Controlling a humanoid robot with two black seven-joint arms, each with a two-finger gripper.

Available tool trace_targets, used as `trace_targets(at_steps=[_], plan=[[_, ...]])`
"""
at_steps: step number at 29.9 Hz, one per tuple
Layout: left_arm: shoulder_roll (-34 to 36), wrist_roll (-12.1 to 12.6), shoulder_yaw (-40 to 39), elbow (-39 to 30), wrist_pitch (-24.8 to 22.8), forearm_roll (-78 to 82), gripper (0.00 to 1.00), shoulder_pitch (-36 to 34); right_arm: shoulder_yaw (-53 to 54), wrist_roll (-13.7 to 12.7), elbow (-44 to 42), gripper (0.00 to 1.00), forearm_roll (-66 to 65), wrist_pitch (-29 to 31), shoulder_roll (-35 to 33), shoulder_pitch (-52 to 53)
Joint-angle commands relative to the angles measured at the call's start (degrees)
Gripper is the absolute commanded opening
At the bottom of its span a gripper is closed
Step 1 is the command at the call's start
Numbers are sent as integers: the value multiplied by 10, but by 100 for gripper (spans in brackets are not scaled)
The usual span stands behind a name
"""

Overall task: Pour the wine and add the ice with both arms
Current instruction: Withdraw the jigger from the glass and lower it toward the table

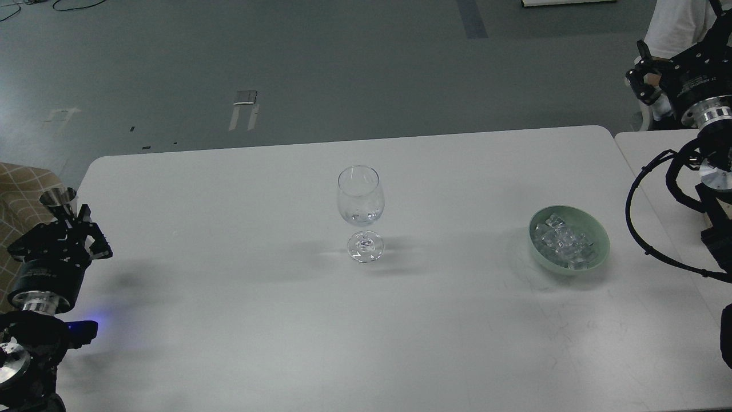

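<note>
A clear wine glass [360, 200] stands upright in the middle of the white table [229, 194]. A little clear wine [360, 217] lies at the bottom of its bowl. A pale green bowl [595, 229] to the right holds a heap of clear ice [563, 243]. My left gripper [67, 222] is at the table's left edge, shut on the stem of a small metal measuring cup [58, 198] held upright. My right gripper [649, 77] is high at the far right, off the table, dark and partly cut off by the view's edge.
A second white table [646, 151] adjoins at the right, under my right arm. A beige patterned seat [20, 183] stands at the left edge. A person in white [677, 23] stands at the top right. Grey floor lies beyond.
</note>
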Motion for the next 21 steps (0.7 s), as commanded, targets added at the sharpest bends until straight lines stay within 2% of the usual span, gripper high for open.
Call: trace_targets(at_steps=[1, 7, 13, 19, 21], plan=[[-3, 0, 0, -1, 15, -4, 9, -4, 0, 2, 0, 100, 0, 0, 2, -1], [-2, 0, 40, -11, 62, 5, 8, -13, 1, 2, 0, 100, -1, 0, 14, -2], [-4, 1, 39, -9, 55, 4, 8, -21, 0, 2, -1, 100, -1, 0, 12, -4], [-4, -2, 37, -1, 2, 1, 9, -19, 1, 2, 7, 100, -1, 0, 14, -12], [-8, -14, 39, 14, -10, -1, 9, -19, 1, 2, 13, 100, -1, -1, 15, -11]])
